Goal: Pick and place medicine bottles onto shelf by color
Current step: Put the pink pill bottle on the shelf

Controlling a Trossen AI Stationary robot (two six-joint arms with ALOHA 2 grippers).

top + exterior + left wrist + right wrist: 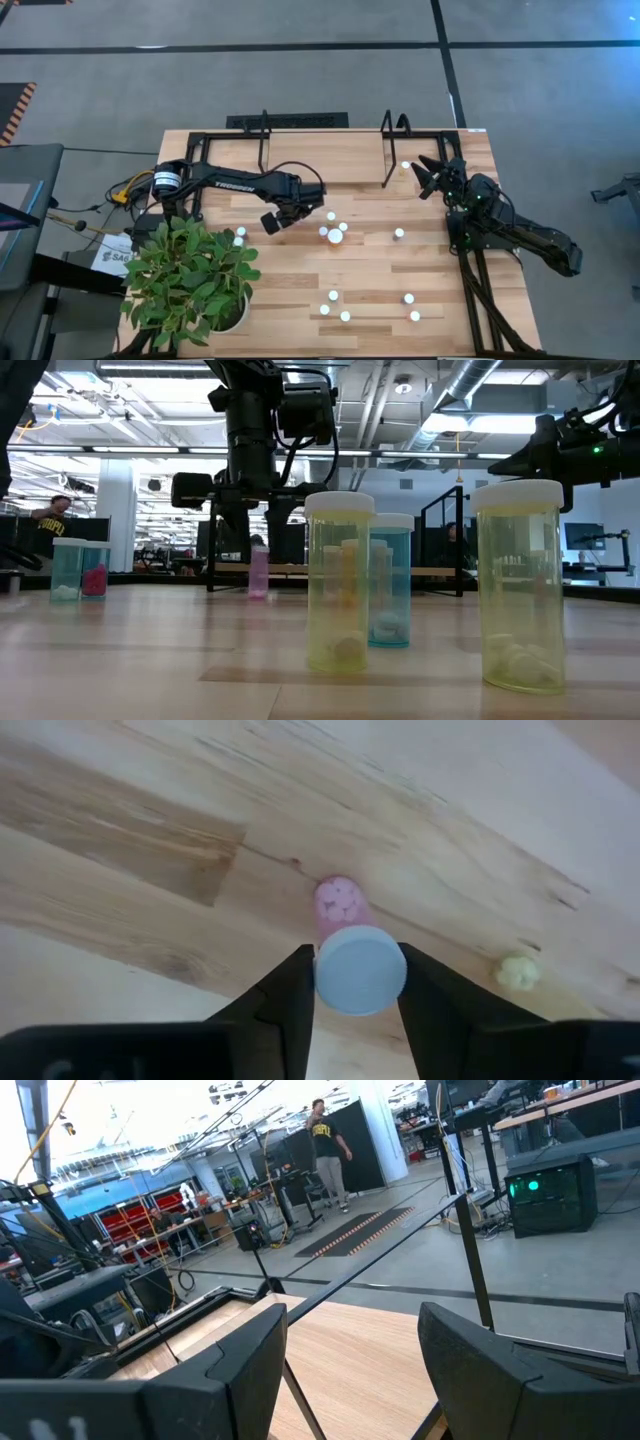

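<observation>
low view: wood tabletop (150,650), busy workshop

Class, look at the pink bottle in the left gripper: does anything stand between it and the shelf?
Nothing visible does. The left gripper is shut on the pink bottle, and in the high view only bare tabletop lies between it and the shelf. Most other bottles stand on the side away from the shelf.

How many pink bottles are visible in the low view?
1. The pink bottle is between the left hand's fingers. More may be hidden behind nearer bottles.
</observation>
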